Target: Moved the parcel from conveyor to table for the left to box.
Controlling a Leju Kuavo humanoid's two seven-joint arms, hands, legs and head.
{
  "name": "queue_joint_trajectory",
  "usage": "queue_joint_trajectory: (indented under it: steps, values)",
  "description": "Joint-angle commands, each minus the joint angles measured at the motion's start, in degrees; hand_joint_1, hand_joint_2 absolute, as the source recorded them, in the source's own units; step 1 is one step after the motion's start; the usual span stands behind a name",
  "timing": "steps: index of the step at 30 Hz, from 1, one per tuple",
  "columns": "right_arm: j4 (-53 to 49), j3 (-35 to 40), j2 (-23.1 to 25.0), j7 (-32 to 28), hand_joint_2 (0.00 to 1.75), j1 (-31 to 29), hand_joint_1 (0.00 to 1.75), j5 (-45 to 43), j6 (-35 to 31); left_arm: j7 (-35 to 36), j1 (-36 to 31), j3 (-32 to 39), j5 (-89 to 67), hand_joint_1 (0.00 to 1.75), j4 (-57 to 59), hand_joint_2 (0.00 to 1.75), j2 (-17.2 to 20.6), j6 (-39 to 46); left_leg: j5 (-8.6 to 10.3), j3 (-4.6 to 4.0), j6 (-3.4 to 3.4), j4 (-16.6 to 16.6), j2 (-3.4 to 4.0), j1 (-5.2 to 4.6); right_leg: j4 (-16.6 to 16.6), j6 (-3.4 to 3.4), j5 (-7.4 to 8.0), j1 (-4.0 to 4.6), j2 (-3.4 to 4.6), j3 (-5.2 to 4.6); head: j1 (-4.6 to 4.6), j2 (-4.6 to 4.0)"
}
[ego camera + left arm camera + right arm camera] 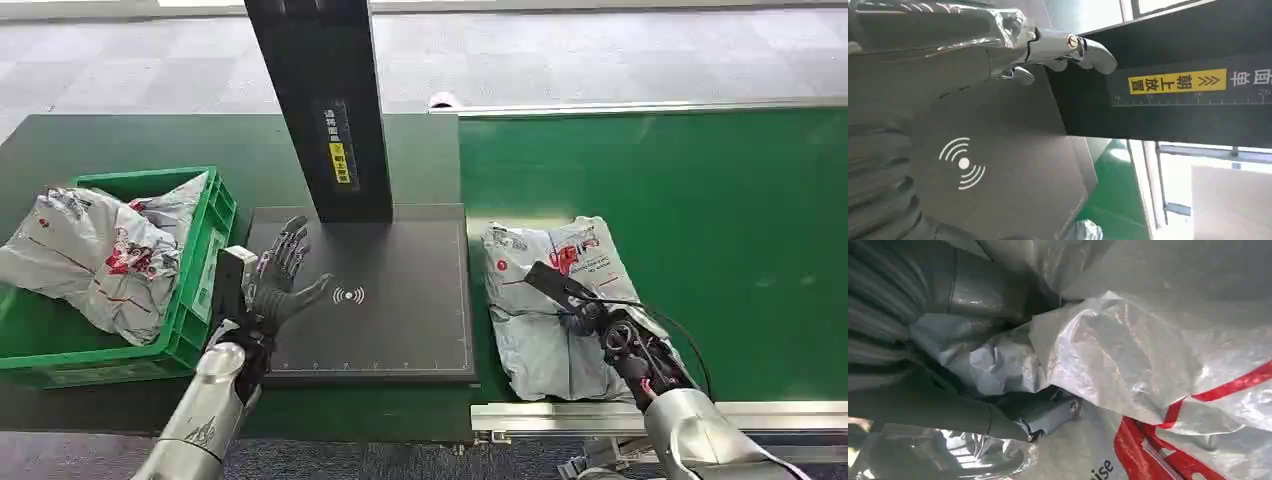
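Grey poly-mailer parcel, lying on green conveyor at 3 o'clock of scanner pad: right hand is pinching slack film, risking slippage; left hand is hovering, fingers spread, empty.

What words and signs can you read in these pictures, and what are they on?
"朝上放置" with arrows: yellow label on the black post.
Ruler numbers under it: too small to read.
Wireless wave sign, no words: black scanner plate.
"ise", the end of a cut-off word: grey parcel under the right hand.
Red print on the parcel on the conveyor: too blurred.
Red print on the parcels in the green crate: too blurred.
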Motion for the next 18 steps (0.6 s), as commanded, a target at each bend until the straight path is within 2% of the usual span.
queue_joint_trajectory:
  steps: [1, 5, 7, 8, 10, 11, 13, 16, 18]
  values:
    - [1.5, -1.3, 1.6, -0.6, 1.75, -0.7, 1.75, 1.9, -0.6, 0.0, -0.2, 1.2, -0.2, 0.00, 1.8, 1.75, 0.0, 0.2, -0.01, 0.10, 0.01, -0.1, 0.11, -0.03, -0.1, 0.05, 0.00, -0.02, -0.01, 0.08, 0.00, 0.02]
    - [-0.6, -3.5, 2.3, -5.9, 1.75, -1.0, 1.75, 2.8, -4.5, 0.5, 1.7, 1.9, 0.3, 0.00, -0.9, 1.75, 0.3, 0.2, -0.01, 0.15, 0.02, -0.1, 0.19, -0.05, -0.1, 0.07, 0.01, -0.04, 0.05, 0.10, 0.00, 0.02]
    - [-4.5, -9.4, 3.6, -13.6, 1.75, -0.8, 1.75, -0.3, -13.0, 0.4, 4.6, 2.7, 0.6, 0.00, -5.3, 1.75, 0.6, 0.6, -0.03, 0.11, 0.02, -0.1, 0.24, -0.06, -0.1, 0.07, 0.01, -0.05, 0.09, 0.06, 0.00, 0.02]
    - [-6.0, -11.1, 4.1, -15.0, 1.75, -0.8, 1.75, -1.3, -15.0, 0.5, 5.6, 3.0, 0.7, 0.00, -6.6, 1.75, 0.6, 0.8, -0.04, 0.07, 0.01, -0.1, 0.30, -0.07, 0.0, 0.05, 0.02, -0.07, 0.19, -0.01, 0.00, 0.02]
    - [-14.0, -17.4, 5.4, -21.0, 1.75, 1.5, 1.75, -5.5, -20.5, 0.3, 8.2, 3.9, 0.7, 0.00, -11.6, 1.75, 0.1, 2.2, -0.06, 0.00, 0.01, 0.0, 0.37, -0.08, 0.0, 0.04, 0.02, -0.08, 0.26, -0.09, 0.00, 0.02]
    - [-16.5, -18.7, 5.7, -22.7, 1.75, 2.3, 1.75, -6.6, -21.4, 0.1, 8.6, 4.0, 0.5, 0.00, -12.5, 1.75, 0.0, 2.8, -0.09, 0.03, 0.01, 0.0, 0.43, -0.08, 0.0, 0.05, 0.00, -0.08, 0.30, -0.07, 0.00, 0.02]
    - [-26.1, -23.0, 7.0, -29.8, 1.75, 6.1, 1.75, -11.0, -23.9, -2.5, 9.4, 5.0, 0.5, 0.00, -15.3, 1.75, -1.2, 6.6, -0.06, 0.00, 0.00, -0.1, 0.28, -0.04, 0.0, 0.04, -0.01, -0.04, 0.15, -0.06, 0.00, 0.02]
    - [-34.9, -26.1, 9.0, -38.3, 1.75, 9.7, 1.75, -14.6, -30.7, -6.7, 10.4, 6.3, 2.8, 0.00, -19.3, 1.75, -2.5, 11.1, -0.04, -0.02, 0.00, 0.0, 0.07, -0.02, 0.0, 0.05, -0.05, -0.01, -0.05, -0.03, 0.00, 0.02]
    - [-39.2, -27.8, 10.5, -43.1, 1.75, 11.1, 1.75, -19.0, -32.8, -9.0, 10.9, 6.3, 3.7, 0.00, -21.4, 1.75, -2.8, 13.5, -0.06, -0.05, 0.01, 0.0, 0.08, -0.02, 0.0, 0.06, -0.06, 0.00, -0.03, -0.04, -0.02, 0.02]
